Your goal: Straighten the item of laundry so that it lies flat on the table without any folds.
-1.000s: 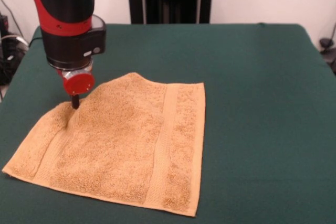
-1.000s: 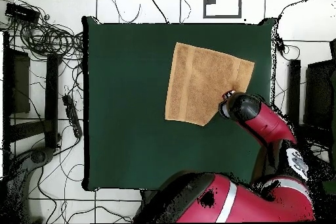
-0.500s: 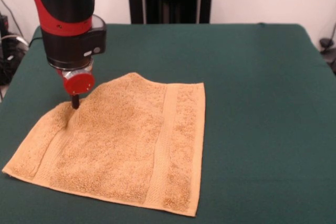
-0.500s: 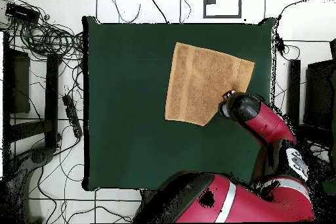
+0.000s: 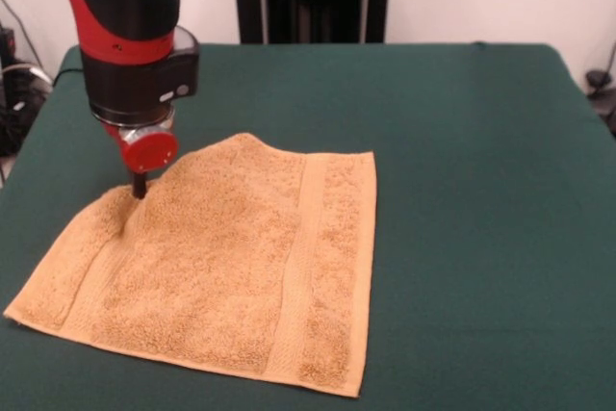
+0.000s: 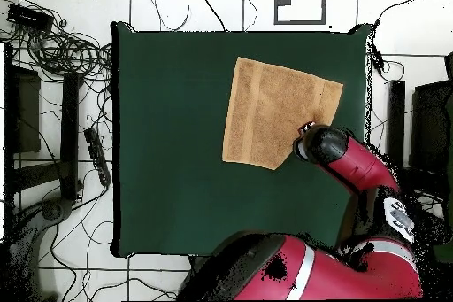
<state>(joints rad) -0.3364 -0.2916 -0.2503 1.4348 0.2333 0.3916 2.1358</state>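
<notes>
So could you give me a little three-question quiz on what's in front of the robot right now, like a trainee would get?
1. True or false: the towel lies perfectly flat, with no raised part.
2. Where does the claw meet the towel? A. at its middle B. at a bunched edge on the picture's left in the front view C. nowhere, it hangs over bare table
3. Fill in: the table's cloth is dark ____.

Key: 1 false, the cloth rises in a hump beside the claw. 2 B. 3 green.
</notes>
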